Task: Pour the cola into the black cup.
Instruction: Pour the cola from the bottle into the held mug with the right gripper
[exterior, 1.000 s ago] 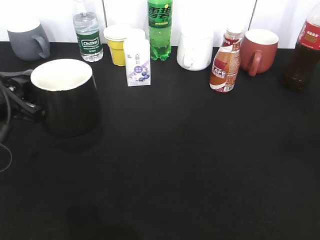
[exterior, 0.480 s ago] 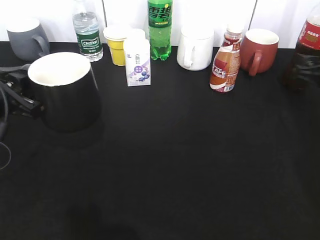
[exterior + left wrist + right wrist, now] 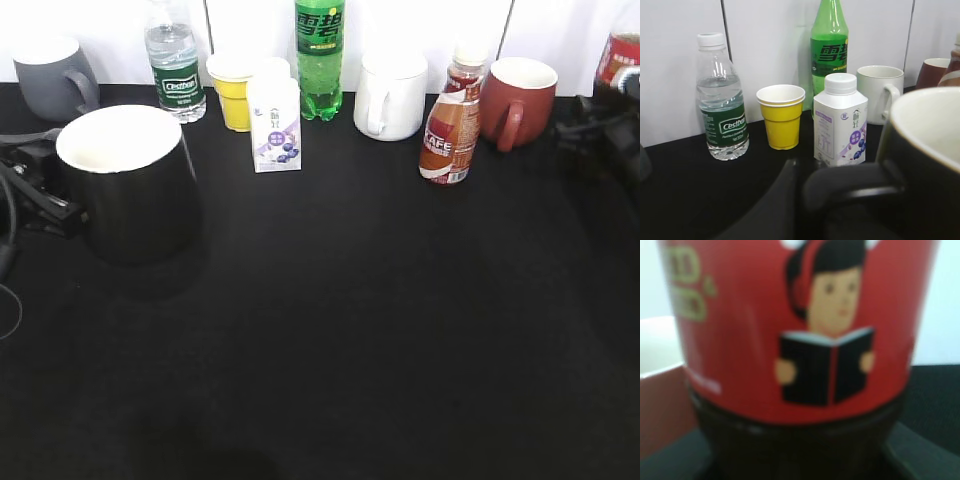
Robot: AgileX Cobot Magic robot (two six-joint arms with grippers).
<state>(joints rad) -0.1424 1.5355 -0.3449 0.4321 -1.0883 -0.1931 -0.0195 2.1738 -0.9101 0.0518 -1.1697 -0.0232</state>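
Exterior view: the black cup [image 3: 128, 185] stands upright at the left of the dark table [image 3: 350, 330], its white inside open to the top, and the left gripper [image 3: 45, 190] sits against its left side at the handle. In the left wrist view the cup's handle [image 3: 850, 187] lies between dark finger shapes, so this gripper seems closed on it, though the fingertips are hidden.

The cola [image 3: 618, 62] stands upright at the far right edge, just beside the red-brown mug [image 3: 520, 100], with its red label in frame. The right gripper [image 3: 600, 135] is a dark shape right at the bottle's lower body. The right wrist view is filled by the red label and the dark liquid below it [image 3: 800, 440], so the bottle is very close, and blurred fingers show at both sides of it; I cannot tell whether the jaws are open or closed on it.

The bottle's long axis is vertical, and the cup lies well apart to its left across the table. The right arm is plainly the nearer one to the bottle.
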